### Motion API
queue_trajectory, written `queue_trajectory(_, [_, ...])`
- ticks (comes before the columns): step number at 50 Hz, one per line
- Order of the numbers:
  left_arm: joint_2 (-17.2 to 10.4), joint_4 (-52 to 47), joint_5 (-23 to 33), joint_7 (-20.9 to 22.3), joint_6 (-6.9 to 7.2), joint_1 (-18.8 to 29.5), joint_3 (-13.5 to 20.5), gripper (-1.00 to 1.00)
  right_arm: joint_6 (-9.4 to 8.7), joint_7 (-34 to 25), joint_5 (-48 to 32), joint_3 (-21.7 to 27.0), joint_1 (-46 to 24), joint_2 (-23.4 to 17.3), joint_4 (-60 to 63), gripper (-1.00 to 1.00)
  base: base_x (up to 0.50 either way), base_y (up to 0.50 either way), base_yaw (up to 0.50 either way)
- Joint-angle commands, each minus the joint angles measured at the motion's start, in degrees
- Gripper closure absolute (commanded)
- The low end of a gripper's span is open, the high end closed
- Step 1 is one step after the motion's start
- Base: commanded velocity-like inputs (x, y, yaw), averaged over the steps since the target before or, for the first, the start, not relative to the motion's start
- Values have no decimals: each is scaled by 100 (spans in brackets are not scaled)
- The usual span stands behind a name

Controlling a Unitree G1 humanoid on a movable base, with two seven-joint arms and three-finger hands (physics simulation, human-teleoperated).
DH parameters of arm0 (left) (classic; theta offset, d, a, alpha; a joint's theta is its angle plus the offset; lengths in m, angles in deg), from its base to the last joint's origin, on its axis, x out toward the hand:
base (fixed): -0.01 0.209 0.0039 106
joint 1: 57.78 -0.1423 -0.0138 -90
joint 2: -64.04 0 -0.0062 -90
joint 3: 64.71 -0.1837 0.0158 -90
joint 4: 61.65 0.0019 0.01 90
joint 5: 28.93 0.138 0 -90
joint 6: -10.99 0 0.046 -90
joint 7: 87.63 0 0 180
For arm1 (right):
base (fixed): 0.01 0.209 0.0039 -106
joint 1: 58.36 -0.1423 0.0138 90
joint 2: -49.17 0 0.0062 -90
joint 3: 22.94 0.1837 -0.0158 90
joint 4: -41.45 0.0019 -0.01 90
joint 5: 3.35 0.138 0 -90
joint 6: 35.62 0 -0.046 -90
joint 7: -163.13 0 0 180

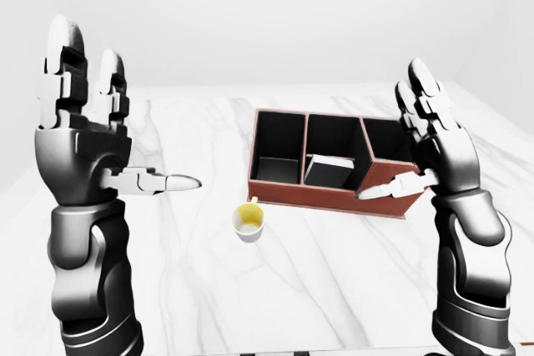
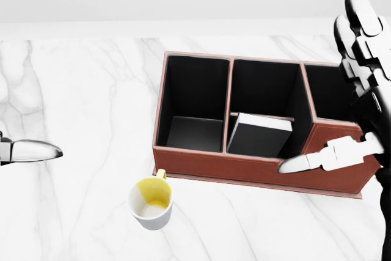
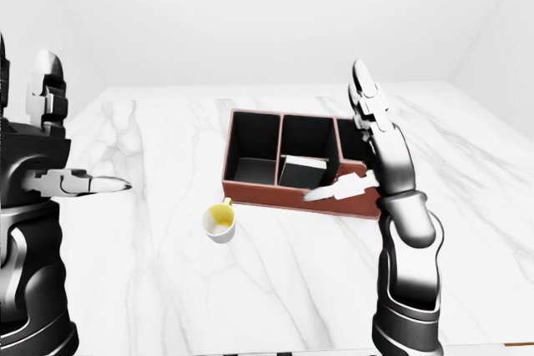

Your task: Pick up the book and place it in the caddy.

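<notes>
Already placed: book (image 2: 259,134) leans in the caddy (image 2: 244,166) middle compartment.
Nearer hand: right hand (image 1: 434,152), spread, empty, right of book.
Left hand (image 1: 83,135): spread, well apart.

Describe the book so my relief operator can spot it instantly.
On the white marble table stands a reddish-brown caddy with three black-lined compartments. The book leans tilted inside the middle one. It is dark with a pale page edge; the compartment on its left shows nothing in it.

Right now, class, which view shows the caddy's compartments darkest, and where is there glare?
Head view: caddy compartments near black, the book barely separating from them. Left-eye view: bright highlights on the left hand. All views: sharp and evenly lit.
</notes>
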Motion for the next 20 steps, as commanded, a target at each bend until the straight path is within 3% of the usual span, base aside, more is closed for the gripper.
queue_trajectory(1, [331, -1346, -360, 306, 0, -1048, 311, -100, 0, -51, 1264, 452, 1146, 386, 837, -100, 0, 0, 0])
queue_trajectory(5, [461, -1694, -495, 451, 0, -1321, 523, -100, 262, -42, 1713, 576, 1492, 582, 993, -100, 0, 0, 0])
queue_trajectory(8, [556, -2068, -762, 533, 0, -1543, 835, -100, 568, -151, 2300, 703, 1969, 895, 1290, -100, 0, 0, 0])
queue_trajectory(10, [584, -2185, -849, 558, 0, -1619, 944, -100, 639, -183, 2558, 703, 2122, 1009, 1365, -100, 0, 0, 0])
queue_trajectory(11, [630, -2324, -1003, 572, 0, -1697, 1117, -100, 971, -288, 2642, 602, 2302, 1239, 1282, -100, 0, 0, 0])
queue_trajectory(18, [722, -2746, -1771, 628, 0, -2095, 1781, -100, 1000, -1117, 3254, -60, 3190, 1836, 776, -100, 0, 0, 0])
queue_trajectory(20, [713, -2768, -1815, 636, 0, -2138, 1833, -100, 1000, -1132, 3272, -172, 3254, 1845, 663, -100, 0, 0, 0])
